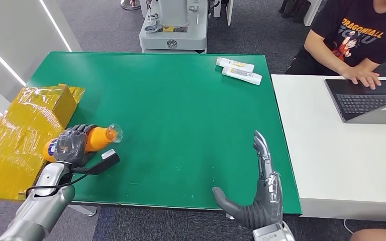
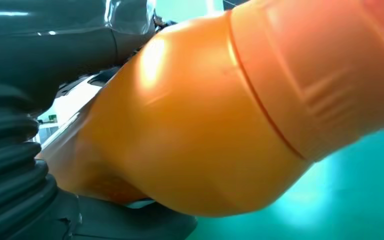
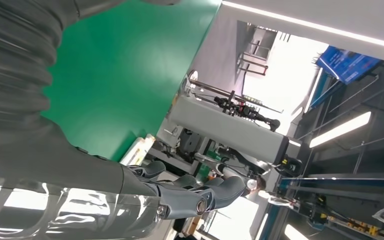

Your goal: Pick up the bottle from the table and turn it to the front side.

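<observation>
Bottle (image 1: 99,137), smooth orange plastic, lying gripped in left hand (image 1: 71,145).

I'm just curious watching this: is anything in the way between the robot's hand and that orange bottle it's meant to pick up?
Nothing visible. The left hand already grips the orange bottle near the yellow box; the left wrist view shows it right against the hand. The right hand is open, well away.

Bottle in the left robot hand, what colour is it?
Orange, on the bottle that the left robot hand grips; the left wrist view shows it best.
</observation>
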Action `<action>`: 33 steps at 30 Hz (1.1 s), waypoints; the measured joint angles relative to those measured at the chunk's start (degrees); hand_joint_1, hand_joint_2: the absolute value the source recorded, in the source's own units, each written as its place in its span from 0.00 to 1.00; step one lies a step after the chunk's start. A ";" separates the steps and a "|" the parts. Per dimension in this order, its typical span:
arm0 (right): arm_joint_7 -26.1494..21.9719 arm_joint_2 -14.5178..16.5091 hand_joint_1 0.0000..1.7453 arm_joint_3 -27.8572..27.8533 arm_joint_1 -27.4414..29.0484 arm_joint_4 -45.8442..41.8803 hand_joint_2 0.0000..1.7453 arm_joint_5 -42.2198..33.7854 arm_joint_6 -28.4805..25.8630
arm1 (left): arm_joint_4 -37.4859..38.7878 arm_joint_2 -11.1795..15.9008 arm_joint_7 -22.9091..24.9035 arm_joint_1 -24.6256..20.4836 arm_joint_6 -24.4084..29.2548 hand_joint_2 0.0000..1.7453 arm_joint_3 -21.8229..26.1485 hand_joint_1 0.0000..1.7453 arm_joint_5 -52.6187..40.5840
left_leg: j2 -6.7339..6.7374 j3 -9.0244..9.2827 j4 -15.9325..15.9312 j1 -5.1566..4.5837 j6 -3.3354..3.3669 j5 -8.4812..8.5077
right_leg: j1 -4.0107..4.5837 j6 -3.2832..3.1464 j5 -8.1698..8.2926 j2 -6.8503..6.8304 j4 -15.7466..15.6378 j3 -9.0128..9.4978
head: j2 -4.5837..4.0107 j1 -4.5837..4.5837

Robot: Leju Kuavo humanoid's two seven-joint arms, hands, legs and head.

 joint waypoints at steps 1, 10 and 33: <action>-0.11 -0.02 0.00 0.07 -0.06 0.18 1.00 -0.13 -0.03 | 0.21 -0.05 -0.29 0.09 0.31 1.00 0.07 1.00 -0.50 | 0.00 0.00 0.00 0.00 0.00 0.00 | 0.00 0.00 0.00 0.00 0.00 0.00 | 0.00 0.00; -0.28 -0.03 0.00 0.83 -0.53 1.59 1.00 -0.70 -0.07 | 2.46 -0.39 -2.62 -0.16 0.06 1.00 0.04 1.00 -4.90 | -0.01 0.01 0.00 0.00 0.00 0.00 | 0.00 0.00 0.00 -0.01 0.00 0.00 | 0.00 0.00; 0.58 0.02 0.00 0.89 -2.40 2.85 1.00 -0.82 4.17 | 4.25 -0.08 -1.14 -9.32 -4.94 1.00 -3.87 1.00 -19.44 | -0.01 -0.02 0.04 0.01 -0.01 0.01 | 0.01 -0.01 0.01 -0.02 0.00 -0.03 | 0.00 0.00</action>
